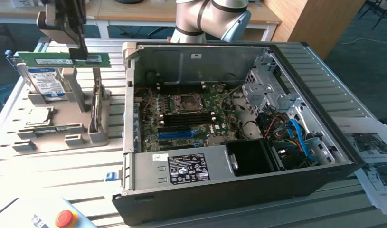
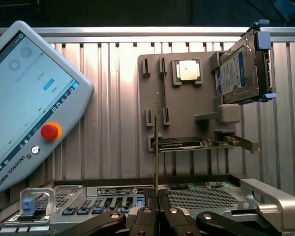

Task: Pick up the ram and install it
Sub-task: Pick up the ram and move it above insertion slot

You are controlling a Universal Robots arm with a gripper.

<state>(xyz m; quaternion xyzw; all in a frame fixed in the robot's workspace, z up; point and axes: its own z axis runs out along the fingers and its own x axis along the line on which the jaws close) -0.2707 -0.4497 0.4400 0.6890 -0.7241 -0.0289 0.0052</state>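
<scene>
The ram (image 1: 47,59) is a long green stick held level in the air above the grey parts holder (image 1: 54,135) at the exterior view's left. My gripper (image 1: 80,56) is shut on it a little right of its middle, fingers pointing down. In the wrist view the ram (image 2: 156,147) appears edge-on as a thin line rising from between my gripper's (image 2: 157,209) closed fingers. The open computer case (image 1: 307,156) lies to the right, with its motherboard (image 1: 187,111) and a blue slot (image 1: 179,134) exposed.
A hard drive (image 1: 46,83) stands in the holder just under the ram, with a CPU (image 1: 38,115) and another card (image 2: 201,143) nearby. A teach pendant (image 1: 51,216) lies at the front left. Papers (image 1: 371,152) sit right of the case.
</scene>
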